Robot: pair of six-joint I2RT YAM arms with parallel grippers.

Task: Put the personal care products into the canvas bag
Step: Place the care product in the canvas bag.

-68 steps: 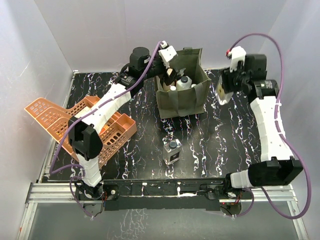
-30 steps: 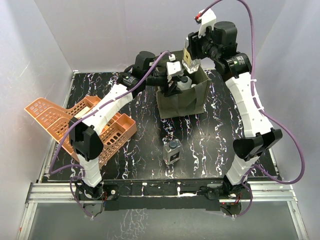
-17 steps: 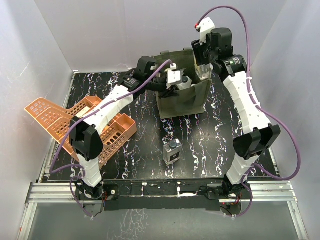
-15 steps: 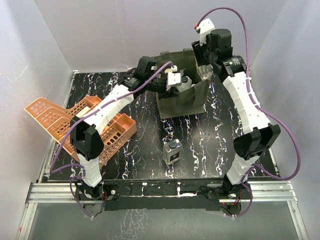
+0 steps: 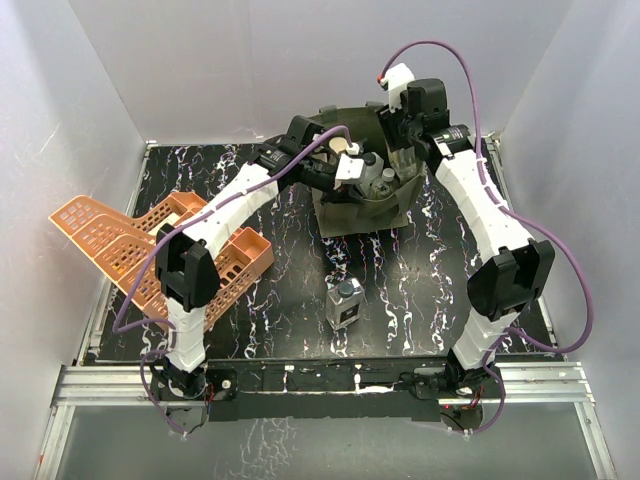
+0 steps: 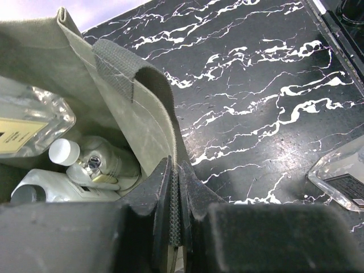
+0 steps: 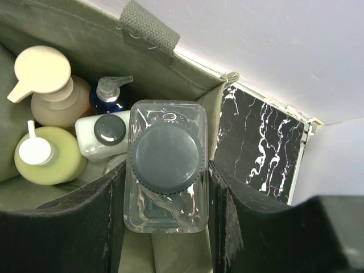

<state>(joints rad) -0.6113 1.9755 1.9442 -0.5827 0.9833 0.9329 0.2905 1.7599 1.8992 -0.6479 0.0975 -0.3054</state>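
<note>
The olive canvas bag (image 5: 362,212) stands at the back middle of the table. My left gripper (image 6: 175,170) is shut on the bag's near wall (image 6: 153,125) just below a strap handle (image 6: 128,65). My right gripper (image 7: 166,173) is shut on a clear bottle with a black cap (image 7: 165,156), held upright inside the bag's mouth. Below it in the bag stand a tan pump bottle (image 7: 54,94), a yellow-green one (image 7: 42,156), a white one (image 7: 99,136) and a dark round one (image 7: 114,94). A square clear bottle (image 5: 345,303) stands on the table in front of the bag.
Orange lattice baskets (image 5: 150,245) lie stacked at the left side of the black marbled table (image 5: 420,280). White walls close in the back and both sides. The table's back edge runs close behind the bag.
My right arm has swung in from the right and brought the clear bottle into the bag's mouth. My left gripper has shut on the bag's wall, and the bag's mouth is pulled out of shape.
</note>
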